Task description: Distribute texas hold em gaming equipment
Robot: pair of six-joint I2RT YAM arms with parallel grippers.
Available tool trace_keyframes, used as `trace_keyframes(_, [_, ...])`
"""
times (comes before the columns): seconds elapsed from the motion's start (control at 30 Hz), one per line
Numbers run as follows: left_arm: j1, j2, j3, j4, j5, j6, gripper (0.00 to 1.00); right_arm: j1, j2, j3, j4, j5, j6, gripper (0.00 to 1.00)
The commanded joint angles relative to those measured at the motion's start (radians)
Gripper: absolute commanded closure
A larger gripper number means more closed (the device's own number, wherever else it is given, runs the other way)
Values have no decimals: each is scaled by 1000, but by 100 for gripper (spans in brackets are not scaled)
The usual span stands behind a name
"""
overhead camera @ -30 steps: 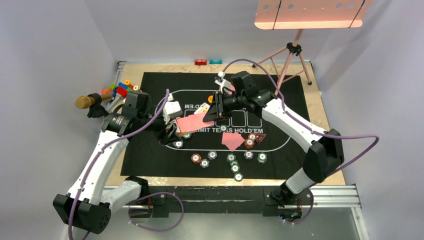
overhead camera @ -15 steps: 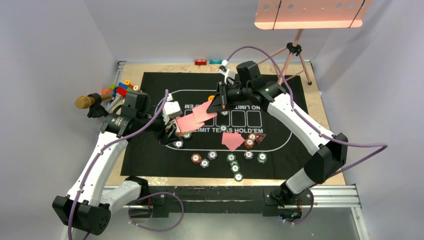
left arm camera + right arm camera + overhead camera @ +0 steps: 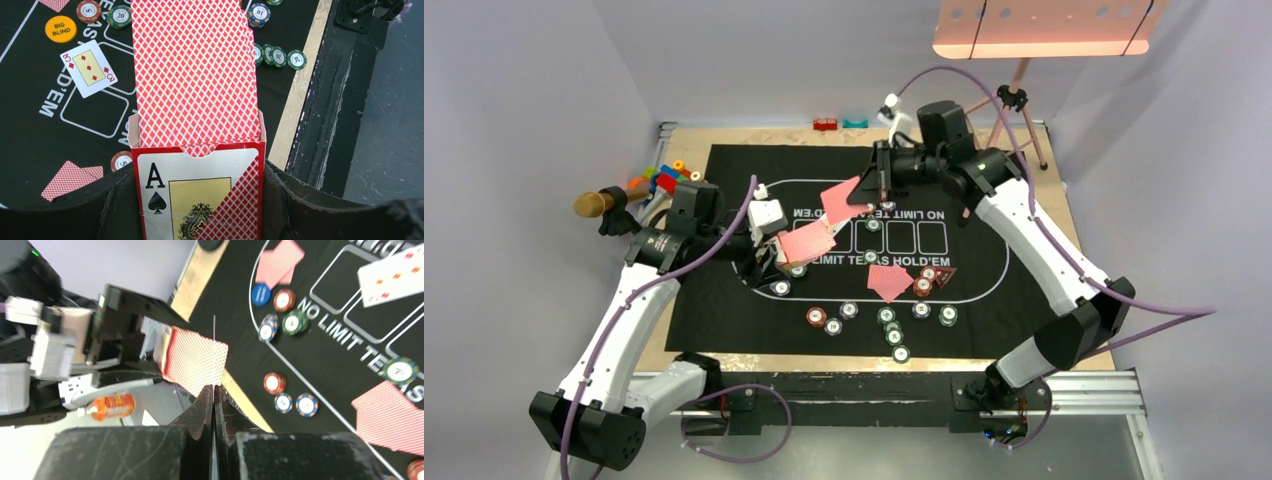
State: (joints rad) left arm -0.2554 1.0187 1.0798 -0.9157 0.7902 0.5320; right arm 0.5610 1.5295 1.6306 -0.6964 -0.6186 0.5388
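Playing card (image 3: 839, 199): one, pink-red back, pinched between the closed fingers of the right gripper (image 3: 214, 392), over the far part of the black mat (image 3: 714, 320). Card box (image 3: 200, 195), deck (image 3: 195, 75) protruding: clamped in left gripper (image 3: 769, 255).

Away goes the right gripper (image 3: 877, 190), swinging back toward the desk's far edge. The pink-red-backed playing card (image 3: 839, 199) pinched in it has come clear of the red cardboard deck box (image 3: 802, 243).
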Motion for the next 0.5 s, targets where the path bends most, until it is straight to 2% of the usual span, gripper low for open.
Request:
trace_keyframes(0.0, [15, -26, -7, 73, 83, -33, 100, -42, -28, 146, -43, 61, -44, 100])
trace_keyframes(0.17, [21, -38, -5, 71, 89, -38, 100, -67, -11, 210, -77, 183, -87, 100])
trace_keyframes(0.4, [28, -63, 22, 18, 95, -25, 100, -47, 123, 156, -65, 500, -169, 100])
trace_keyframes(0.47, [29, -70, 25, 8, 95, -26, 100, -2, 204, 189, -88, 649, -199, 100])
